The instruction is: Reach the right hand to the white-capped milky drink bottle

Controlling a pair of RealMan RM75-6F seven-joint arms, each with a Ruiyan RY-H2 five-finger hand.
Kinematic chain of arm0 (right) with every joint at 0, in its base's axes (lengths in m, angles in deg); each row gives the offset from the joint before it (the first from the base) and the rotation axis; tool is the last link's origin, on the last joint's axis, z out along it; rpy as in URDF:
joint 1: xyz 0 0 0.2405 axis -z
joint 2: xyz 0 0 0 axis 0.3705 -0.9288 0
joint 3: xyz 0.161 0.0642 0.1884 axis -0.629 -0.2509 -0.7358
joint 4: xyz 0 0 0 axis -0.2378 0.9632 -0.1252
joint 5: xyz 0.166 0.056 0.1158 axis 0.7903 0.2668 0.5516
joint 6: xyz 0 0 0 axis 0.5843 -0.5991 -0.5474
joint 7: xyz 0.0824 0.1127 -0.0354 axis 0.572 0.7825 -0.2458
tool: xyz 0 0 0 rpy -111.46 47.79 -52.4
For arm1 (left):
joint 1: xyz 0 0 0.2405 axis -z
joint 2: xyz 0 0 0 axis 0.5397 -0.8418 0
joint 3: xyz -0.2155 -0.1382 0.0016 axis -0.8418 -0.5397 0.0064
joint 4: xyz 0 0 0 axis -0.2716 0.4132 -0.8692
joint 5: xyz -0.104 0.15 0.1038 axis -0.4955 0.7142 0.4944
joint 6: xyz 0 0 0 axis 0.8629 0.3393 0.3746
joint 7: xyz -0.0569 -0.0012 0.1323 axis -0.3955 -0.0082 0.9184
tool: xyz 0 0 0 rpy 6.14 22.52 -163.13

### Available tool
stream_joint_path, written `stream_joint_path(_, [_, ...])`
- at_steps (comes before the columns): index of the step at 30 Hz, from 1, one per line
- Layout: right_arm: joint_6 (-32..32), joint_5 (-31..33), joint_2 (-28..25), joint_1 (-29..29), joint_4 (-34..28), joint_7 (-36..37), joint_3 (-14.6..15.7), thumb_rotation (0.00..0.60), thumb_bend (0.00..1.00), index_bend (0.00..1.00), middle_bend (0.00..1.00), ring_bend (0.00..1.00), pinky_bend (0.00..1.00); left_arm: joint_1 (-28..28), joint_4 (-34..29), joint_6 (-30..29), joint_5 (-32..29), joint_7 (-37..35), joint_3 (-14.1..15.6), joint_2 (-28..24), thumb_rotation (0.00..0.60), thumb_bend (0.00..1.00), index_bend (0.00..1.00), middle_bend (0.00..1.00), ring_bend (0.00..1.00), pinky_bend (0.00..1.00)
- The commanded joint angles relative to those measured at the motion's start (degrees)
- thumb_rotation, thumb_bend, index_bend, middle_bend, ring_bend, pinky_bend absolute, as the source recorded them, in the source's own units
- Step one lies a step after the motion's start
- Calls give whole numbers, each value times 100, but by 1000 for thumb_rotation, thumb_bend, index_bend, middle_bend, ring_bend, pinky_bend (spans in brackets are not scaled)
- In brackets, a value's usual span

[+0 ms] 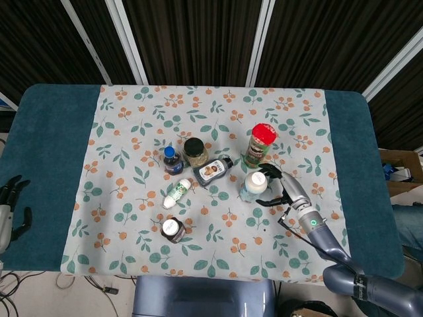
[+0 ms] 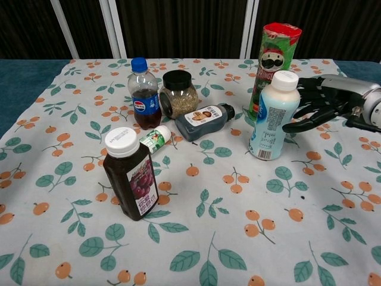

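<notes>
The white-capped milky drink bottle (image 1: pixel 254 185) (image 2: pixel 272 116) stands upright on the flowered cloth, right of the middle. My right hand (image 1: pixel 279 189) (image 2: pixel 322 105) is open at the bottle's right side, fingers spread toward it. Its thumb reaches the bottle's lower right edge and the other fingers (image 2: pixel 307 89) pass just behind the bottle's shoulder. Whether they touch the bottle I cannot tell. My left hand (image 1: pixel 9 210) is held open over the table's left end, seen only in the head view.
A red-lidded green crisp can (image 1: pixel 260 145) (image 2: pixel 274 56) stands right behind the milky bottle. To its left are a dark lying bottle (image 2: pixel 202 121), a black-lidded jar (image 2: pixel 178 93), a blue-capped cola bottle (image 2: pixel 144 94), a small lying bottle (image 2: pixel 153 140) and a dark juice bottle (image 2: pixel 131 174).
</notes>
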Motion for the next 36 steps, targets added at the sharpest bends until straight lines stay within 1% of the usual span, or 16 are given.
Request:
stream_joint_path(1, [53, 78, 85, -49, 50, -23, -31, 600, 200, 221, 280, 261, 238, -1, -8, -1, -13, -2, -8, 1, 600, 543, 173, 96, 168, 66])
stream_joint_path(9, [166, 101, 370, -208, 275, -15, -72, 600, 200, 244, 301, 273, 238, -6, -23, -10, -68, -11, -39, 4, 600, 544, 176, 96, 168, 66])
stream_joint_path(13, [228, 106, 478, -289, 362, -45, -84, 600, 218, 256, 330, 304, 246, 0, -23, 3, -85, 1, -45, 8, 600, 544, 176, 96, 168, 66])
stream_joint_path(16, [217, 129, 553, -314, 432, -98, -89, 600, 237, 284, 360, 344, 279, 2, -36, 10, -76, -32, -42, -2, 600, 544, 177, 95, 168, 66])
stream_joint_path(19, [104, 136, 642, -308, 497, -178, -105, 600, 272, 333, 402, 401, 325, 3, -30, 10, -54, -81, -38, -23, 600, 544, 177, 95, 168, 66])
stream_joint_path(22, [41, 149, 703, -319, 519, -209, -141, 600, 366, 369, 444, 446, 367, 5, -34, 32, -69, -99, -36, -31, 600, 544, 176, 94, 168, 67])
stream_joint_path(24, [38, 158, 700, -320, 515, -234, -142, 600, 460, 382, 464, 462, 404, 9, -36, 43, -77, -88, -36, -35, 600, 544, 176, 93, 168, 67])
stream_joint_path(26, [29, 122, 662, -309, 458, -237, -125, 600, 495, 387, 466, 465, 433, 12, -51, 55, -77, -93, -31, -38, 600, 544, 176, 92, 168, 67])
stream_joint_path(33, [-51, -230, 376, -223, 144, 112, -48, 600, 507, 393, 466, 468, 449, 13, -88, 91, -112, -95, -26, -59, 600, 544, 178, 89, 173, 67])
stream_joint_path(36, [-130, -356, 198, -205, -54, 195, -77, 600, 507, 393, 466, 470, 453, 14, -104, 105, -128, -96, -26, -65, 600, 544, 179, 89, 173, 67])
